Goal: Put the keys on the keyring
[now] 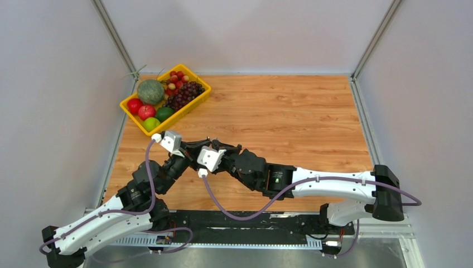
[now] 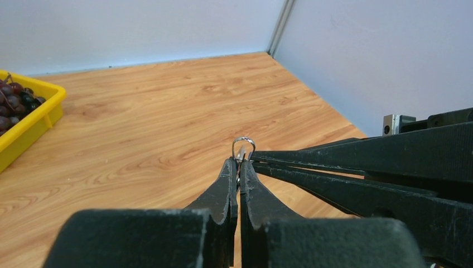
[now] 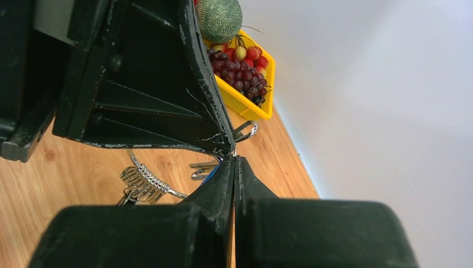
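Observation:
My left gripper (image 2: 239, 163) is shut on the keyring (image 2: 244, 144), a thin silver loop that sticks up above its fingertips. My right gripper (image 2: 254, 159) comes in from the right with its tips touching the ring. In the right wrist view my right gripper (image 3: 234, 158) is shut, and a blue key head (image 3: 213, 174) shows beside its left finger. The keyring (image 3: 248, 132) pokes out past the left gripper's tip. A silver key (image 3: 202, 166) and a bunch of keys (image 3: 139, 184) lie below. In the top view both grippers (image 1: 189, 149) (image 1: 197, 152) meet above the table and hide the keys.
A yellow basket (image 1: 179, 114) of fruit stands at the back left, with grapes (image 1: 184, 94) and a melon (image 1: 150, 91). It also shows in the left wrist view (image 2: 33, 120) and the right wrist view (image 3: 245, 103). Grey walls enclose the wooden table (image 1: 290, 123).

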`<state>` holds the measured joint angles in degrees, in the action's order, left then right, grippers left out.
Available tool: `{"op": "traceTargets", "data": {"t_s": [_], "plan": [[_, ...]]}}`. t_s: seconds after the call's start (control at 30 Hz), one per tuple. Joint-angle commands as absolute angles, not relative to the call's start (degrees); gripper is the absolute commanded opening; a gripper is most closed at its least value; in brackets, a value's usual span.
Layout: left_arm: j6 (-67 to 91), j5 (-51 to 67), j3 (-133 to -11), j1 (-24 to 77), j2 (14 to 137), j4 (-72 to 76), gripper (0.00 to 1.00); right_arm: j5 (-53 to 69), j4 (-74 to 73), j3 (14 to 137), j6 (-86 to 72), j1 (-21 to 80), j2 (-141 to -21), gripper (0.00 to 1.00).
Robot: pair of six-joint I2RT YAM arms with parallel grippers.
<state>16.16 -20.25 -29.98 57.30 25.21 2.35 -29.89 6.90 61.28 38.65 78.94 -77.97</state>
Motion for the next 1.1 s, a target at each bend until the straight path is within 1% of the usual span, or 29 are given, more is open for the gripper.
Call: {"op": "traceTargets", "data": {"t_s": [0.0, 0.13, 1.07], "plan": [[16.3, -20.0, -31.2, 57.5, 25.0, 4.3, 0.00, -30.5, 8.8, 64.0, 38.7, 78.8, -78.0, 0.00], [16.4, -20.1, -31.1, 57.5, 25.1, 4.4, 0.00, -31.7, 9.0, 63.8, 39.2, 78.8, -77.6, 0.00], [16.8, -22.4, -31.4, 57.5, 25.6, 3.6, 0.00, -28.8, 9.6, 64.4, 38.9, 79.9, -78.2, 0.00]]}}
